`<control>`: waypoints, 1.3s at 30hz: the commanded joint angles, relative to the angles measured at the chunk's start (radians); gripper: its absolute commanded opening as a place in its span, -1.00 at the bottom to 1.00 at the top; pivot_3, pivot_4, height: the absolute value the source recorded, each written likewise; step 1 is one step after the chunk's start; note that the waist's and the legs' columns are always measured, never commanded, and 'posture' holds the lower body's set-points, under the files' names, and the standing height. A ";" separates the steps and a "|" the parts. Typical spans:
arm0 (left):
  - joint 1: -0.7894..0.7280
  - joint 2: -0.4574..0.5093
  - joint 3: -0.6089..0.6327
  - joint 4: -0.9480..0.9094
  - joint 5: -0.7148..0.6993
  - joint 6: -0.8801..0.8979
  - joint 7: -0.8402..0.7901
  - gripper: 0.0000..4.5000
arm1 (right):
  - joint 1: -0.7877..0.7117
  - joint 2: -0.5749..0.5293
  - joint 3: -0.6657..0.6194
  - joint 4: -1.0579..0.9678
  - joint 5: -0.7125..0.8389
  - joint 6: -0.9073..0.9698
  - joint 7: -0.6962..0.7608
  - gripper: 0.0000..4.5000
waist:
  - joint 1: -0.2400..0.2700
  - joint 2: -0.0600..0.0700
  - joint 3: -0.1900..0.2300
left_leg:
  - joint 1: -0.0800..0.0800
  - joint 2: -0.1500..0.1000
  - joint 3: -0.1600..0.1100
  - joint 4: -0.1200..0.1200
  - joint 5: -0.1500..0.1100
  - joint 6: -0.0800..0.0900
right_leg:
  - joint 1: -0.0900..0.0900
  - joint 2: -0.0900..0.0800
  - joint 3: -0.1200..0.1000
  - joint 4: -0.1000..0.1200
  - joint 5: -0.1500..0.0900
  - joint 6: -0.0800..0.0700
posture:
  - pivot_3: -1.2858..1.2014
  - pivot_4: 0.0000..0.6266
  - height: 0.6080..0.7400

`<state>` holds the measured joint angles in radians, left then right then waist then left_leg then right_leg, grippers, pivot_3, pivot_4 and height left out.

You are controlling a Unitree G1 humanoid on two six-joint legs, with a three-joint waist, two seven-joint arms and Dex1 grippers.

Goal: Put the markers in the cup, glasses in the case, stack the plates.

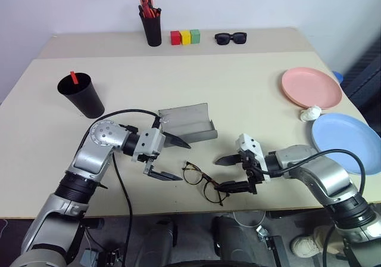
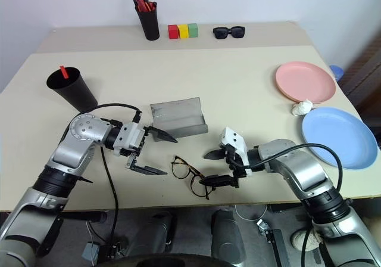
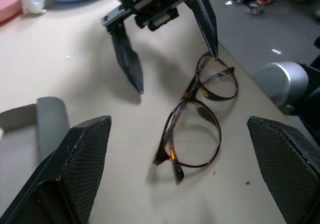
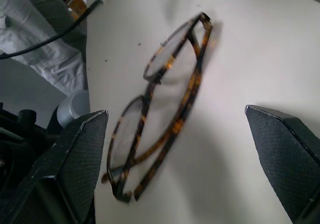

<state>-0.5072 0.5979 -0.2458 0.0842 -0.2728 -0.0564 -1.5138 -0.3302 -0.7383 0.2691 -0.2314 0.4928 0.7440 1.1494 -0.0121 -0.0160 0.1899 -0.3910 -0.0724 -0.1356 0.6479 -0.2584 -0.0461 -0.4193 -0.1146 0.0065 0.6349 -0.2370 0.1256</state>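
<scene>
Getting the thin brown tortoiseshell glasses into the open grey hard case comes now: they lie on the table between the wide-open left gripper and right gripper, so one must close on them.

The thin-rimmed tortoiseshell glasses lie folded near the bench's near edge, just beside the open grey hard-shell case. The tapered black plastic cup stands upright at the left, a red marker poking from it. The round salmon-pink plate and light blue plate lie side by side at the right, unstacked.
</scene>
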 commanded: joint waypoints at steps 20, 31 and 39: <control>0.014 0.029 -0.004 0.012 0.007 -0.071 -0.014 0.98 | -0.116 0.029 0.119 0.070 -0.041 -0.019 0.142 1.00 | -0.001 0.000 0.000 | 0.000 0.000 0.000 0.000 0.000 0.000 | 0.000 0.000 0.000 0.000 0.000 0.000 | 0.03 -0.52 1.00; 0.019 0.025 -0.007 0.028 0.014 -0.094 -0.011 1.00 | -0.149 0.052 0.144 0.114 -0.083 -0.050 0.173 -0.53 | -0.001 0.000 0.000 | 0.000 0.000 0.000 0.000 0.000 0.000 | 0.000 0.000 0.000 0.000 0.000 0.000 | 0.03 -0.52 1.00; 0.023 0.026 -0.005 0.029 0.019 -0.102 -0.004 1.00 | -0.154 0.068 0.147 0.128 -0.098 -0.068 0.174 -0.99 | -0.001 0.000 0.000 | 0.000 0.000 0.000 0.000 0.000 0.000 | 0.000 0.000 0.000 0.000 0.000 0.000 | 0.03 -0.52 1.00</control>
<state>-0.4849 0.6198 -0.2573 0.1190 -0.2493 -0.1441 -1.5206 -0.4760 -0.6742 0.4199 -0.1112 0.4172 0.6887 1.3414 -0.0132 -0.0160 0.1898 -0.3906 -0.0724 -0.1359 0.6480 -0.2584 -0.0462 -0.4190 -0.1142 0.0063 0.6347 -0.2366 0.1254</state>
